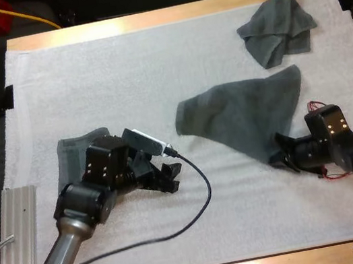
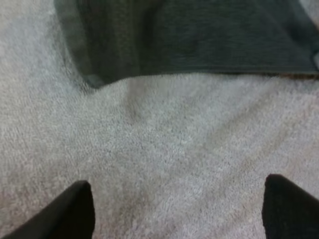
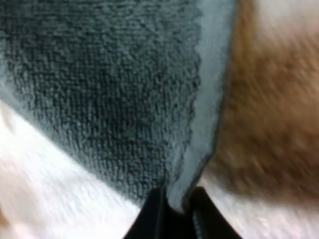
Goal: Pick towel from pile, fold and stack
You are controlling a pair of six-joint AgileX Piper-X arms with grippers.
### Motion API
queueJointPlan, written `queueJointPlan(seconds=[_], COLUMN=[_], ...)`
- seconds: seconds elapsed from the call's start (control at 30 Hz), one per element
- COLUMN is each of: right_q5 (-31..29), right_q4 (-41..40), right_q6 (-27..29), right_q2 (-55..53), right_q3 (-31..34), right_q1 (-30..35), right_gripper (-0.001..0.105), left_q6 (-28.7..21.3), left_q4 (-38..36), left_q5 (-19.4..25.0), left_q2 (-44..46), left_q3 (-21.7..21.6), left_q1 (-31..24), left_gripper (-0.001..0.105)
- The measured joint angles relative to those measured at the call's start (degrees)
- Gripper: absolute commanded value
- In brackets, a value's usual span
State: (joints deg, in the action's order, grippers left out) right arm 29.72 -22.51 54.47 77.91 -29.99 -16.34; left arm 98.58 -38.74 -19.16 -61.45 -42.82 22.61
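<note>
No writing, label, number or sign can be read anywhere.

1. The high view looks forward and down from behind both arms, far enough back to take in the whole mat (image 1: 117, 67) and the table (image 1: 143, 20).
2. The left wrist view rides low over the mat. It faces past the left tool's (image 2: 178, 184) parted fingers (image 2: 75, 209) toward the spread towel (image 2: 199, 40).
3. The right wrist view sits very near that towel's corner, pinched in the right tool (image 3: 175, 204). The high view shares this corner.

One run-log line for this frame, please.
left gripper open over mat | right gripper shut on spread towel corner | folded towel on mat's left | crumpled towel far right
</note>
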Motion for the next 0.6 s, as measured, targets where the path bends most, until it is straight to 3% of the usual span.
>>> queueJointPlan(seconds=[0.27,0.6], right_q5=[3.3,2.6], right_q4=[-12.4,-14.2], right_q6=[7.4,8.1], right_q2=[-6.4,-9.8], right_q3=[0.0,0.0], right_q1=[0.0,0.0], right_gripper=[0.001,0.001], left_q6=[0.0,0.1], left_q4=[0.3,4.4], left_q5=[-3.3,-3.4], left_q2=[-4.2,-10.1], left_q3=[0.0,0.0], left_q1=[0.0,0.0], left_gripper=[0.067,0.067])
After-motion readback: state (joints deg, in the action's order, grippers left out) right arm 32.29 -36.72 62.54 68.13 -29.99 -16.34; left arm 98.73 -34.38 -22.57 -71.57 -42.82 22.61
